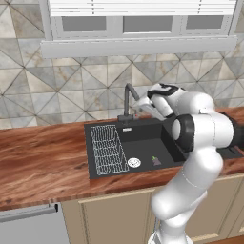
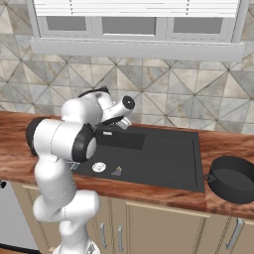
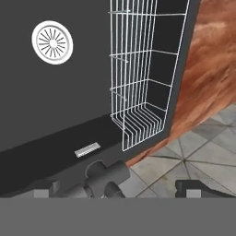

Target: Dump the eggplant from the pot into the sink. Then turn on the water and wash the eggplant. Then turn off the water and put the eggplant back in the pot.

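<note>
The eggplant point(image 1: 156, 161) point(image 2: 117, 171), a tiny purple lump, lies on the floor of the black sink point(image 1: 143, 138) point(image 2: 163, 158), just right of the white drain point(image 1: 134, 162) point(image 2: 98, 167) point(image 3: 52, 42). The dark round pot point(image 2: 233, 178) stands upright on the counter, right of the sink. My gripper point(image 1: 137, 106) point(image 3: 117, 188) hovers at the sink's back edge by the dark grey faucet point(image 1: 127, 100). It is open, and the faucet's base point(image 3: 107, 177) sits between its spread fingertips point(image 3: 44, 186) without being gripped. The water is out of view.
A white wire rack point(image 1: 108, 150) point(image 3: 147, 73) fills the left part of the sink. Wooden counter point(image 1: 43, 162) point(image 2: 228, 144) runs on both sides. The tiled wall point(image 1: 71, 90) rises close behind the faucet, under a window sill.
</note>
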